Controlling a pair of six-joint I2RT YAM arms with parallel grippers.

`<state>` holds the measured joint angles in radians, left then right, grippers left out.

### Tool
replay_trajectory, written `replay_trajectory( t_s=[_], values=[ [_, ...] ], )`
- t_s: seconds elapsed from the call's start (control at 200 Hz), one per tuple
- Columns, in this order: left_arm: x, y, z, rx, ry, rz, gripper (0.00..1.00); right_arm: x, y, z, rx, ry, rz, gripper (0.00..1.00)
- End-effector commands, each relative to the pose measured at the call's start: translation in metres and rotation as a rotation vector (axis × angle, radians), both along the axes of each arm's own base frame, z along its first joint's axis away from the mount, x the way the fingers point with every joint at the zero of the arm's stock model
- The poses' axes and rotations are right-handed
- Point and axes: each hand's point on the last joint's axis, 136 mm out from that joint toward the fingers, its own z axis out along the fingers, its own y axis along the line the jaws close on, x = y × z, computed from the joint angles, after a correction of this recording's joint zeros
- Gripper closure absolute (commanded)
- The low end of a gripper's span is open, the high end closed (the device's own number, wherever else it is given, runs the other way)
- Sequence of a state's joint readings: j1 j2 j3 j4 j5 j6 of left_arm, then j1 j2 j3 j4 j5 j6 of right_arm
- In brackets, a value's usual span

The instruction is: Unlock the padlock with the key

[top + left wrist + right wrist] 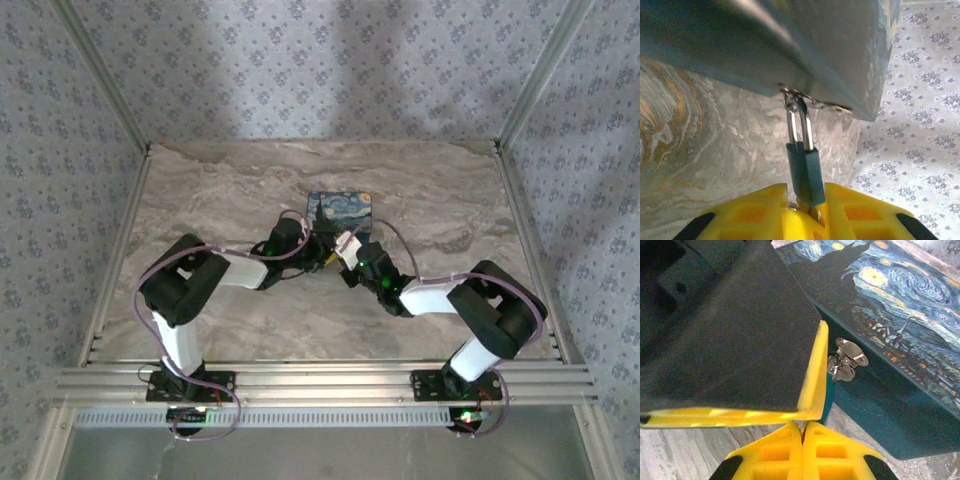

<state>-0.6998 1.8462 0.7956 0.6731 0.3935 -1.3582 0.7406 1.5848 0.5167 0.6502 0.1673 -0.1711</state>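
Observation:
A small teal padlock (805,167) hangs by its silver shackle from the hasp (796,96) on a Starry Night box (340,208). My left gripper (805,192) stands slightly open. Its yellow fingers (757,210) flank the padlock's lower body, with a sliver of space on the left side. A bit of silver metal (815,212) shows under the padlock body. My right gripper (803,424) is shut on the key (803,429), a thin metal sliver between its tips, just below the left finger (815,370) and a teal edge of the padlock (827,395).
The box (900,305) stands on a marbled table (200,200), its front face and silver hasp (847,357) close to both grippers. Patterned walls and aluminium rails (320,382) enclose the table. Both arms meet in the middle (335,250) just in front of the box.

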Motion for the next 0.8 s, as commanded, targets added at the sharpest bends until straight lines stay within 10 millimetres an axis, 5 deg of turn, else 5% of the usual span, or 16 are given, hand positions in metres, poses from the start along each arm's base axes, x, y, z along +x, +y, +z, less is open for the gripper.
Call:
replay_trajectory(
  t_s=[0.0,0.435,0.794],
  values=[
    [-0.006,0.005,0.017,0.018,-0.044,-0.036,0.72,0.004,-0.001,0.007,0.048,-0.022,-0.025,1.00],
    [-0.001,0.073,0.033,0.211,-0.114,0.059,0.40,-0.003,-0.004,0.015,0.317,0.157,-0.079,1.00],
    [0.032,0.115,0.051,0.294,-0.156,0.087,0.24,-0.011,-0.003,0.007,0.614,0.425,-0.176,1.00]
  ],
)
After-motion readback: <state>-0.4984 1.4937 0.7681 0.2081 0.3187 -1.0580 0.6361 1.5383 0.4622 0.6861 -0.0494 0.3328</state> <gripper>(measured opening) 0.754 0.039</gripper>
